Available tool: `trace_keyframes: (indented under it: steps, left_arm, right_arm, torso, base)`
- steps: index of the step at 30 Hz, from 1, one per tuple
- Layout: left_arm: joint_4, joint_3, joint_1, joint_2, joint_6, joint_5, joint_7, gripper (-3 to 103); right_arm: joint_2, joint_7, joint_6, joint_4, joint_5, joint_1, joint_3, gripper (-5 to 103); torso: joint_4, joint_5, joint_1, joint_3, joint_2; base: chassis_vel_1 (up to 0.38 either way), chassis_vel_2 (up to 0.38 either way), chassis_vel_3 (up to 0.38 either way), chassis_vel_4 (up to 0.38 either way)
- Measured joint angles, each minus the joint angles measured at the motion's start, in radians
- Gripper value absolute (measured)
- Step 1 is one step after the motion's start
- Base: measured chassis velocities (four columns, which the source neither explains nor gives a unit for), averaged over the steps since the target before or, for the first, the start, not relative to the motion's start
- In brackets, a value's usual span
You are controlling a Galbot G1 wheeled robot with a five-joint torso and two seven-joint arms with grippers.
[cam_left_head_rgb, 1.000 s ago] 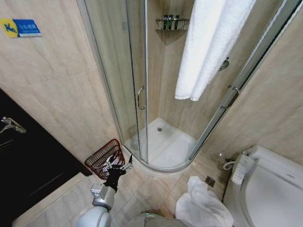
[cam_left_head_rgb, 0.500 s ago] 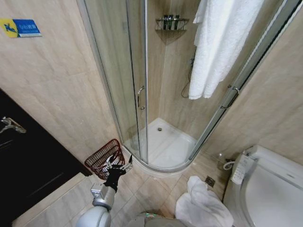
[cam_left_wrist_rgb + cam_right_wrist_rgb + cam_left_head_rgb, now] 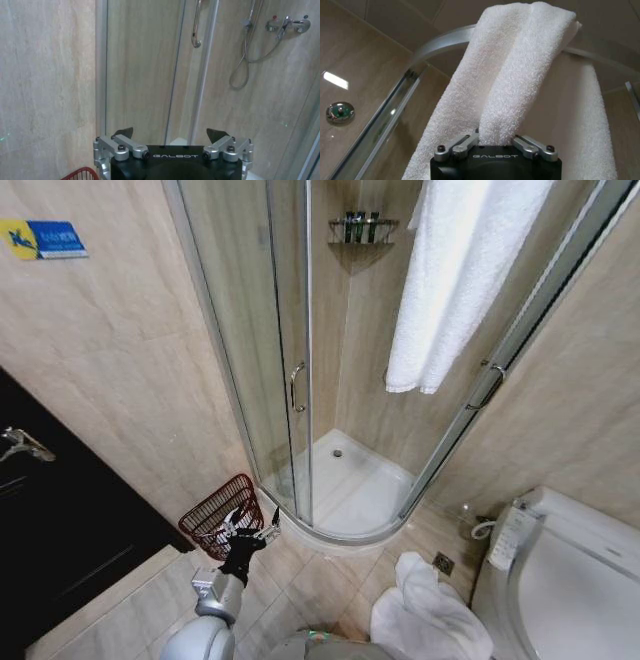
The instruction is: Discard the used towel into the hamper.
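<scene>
- The towel [image 3: 520, 75] is showing as thick white terry cloth, nubbly and matt.
- The hamper [image 3: 222, 513] is looking like dark-red coated wire.
- The shower door [image 3: 250, 350] is gleaming as clear glass in a glossy metal frame.
- The wall [image 3: 110, 360] and floor [image 3: 300, 580] are shining as smooth beige tile.
- The right tool [image 3: 496, 139] is showing a matt black body and brushed metal fingers.
- The toilet [image 3: 570, 580] is looking glossy white.

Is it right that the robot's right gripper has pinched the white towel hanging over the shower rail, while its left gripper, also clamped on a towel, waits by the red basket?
Not quite. The left gripper is open and empty, as the left wrist view shows. The rest holds: the right gripper pinches the white towel on the shower rail, and the left waits by the red basket.
</scene>
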Motion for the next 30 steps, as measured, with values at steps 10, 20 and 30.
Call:
trace_keyframes:
  steps: [10,20,30]
  left_arm:
    - [0.000,0.000,0.000,0.000,0.000,0.000,0.000,99]
    - [0.000,0.000,0.000,0.000,0.000,0.000,0.000,99]
    - [0.000,0.000,0.000,0.000,0.000,0.000,0.000,99]
  right_arm:
    - [0.000,-0.001,0.000,0.000,-0.001,0.000,0.000,8]
    - [0.000,-0.001,0.000,0.000,-0.001,0.000,0.000,8]
    - [0.000,-0.001,0.000,0.000,0.000,0.000,0.000,8]
  torso:
    - [0.0000,0.0000,0.000,0.000,0.000]
    - [0.0000,0.0000,0.000,0.000,0.000]
    - [0.0000,0.0000,0.000,0.000,0.000]
  base:
    - [0.000,0.000,0.000,0.000]
    - [0.000,0.000,0.000,0.000]
    - [0.000,0.000,0.000,0.000]
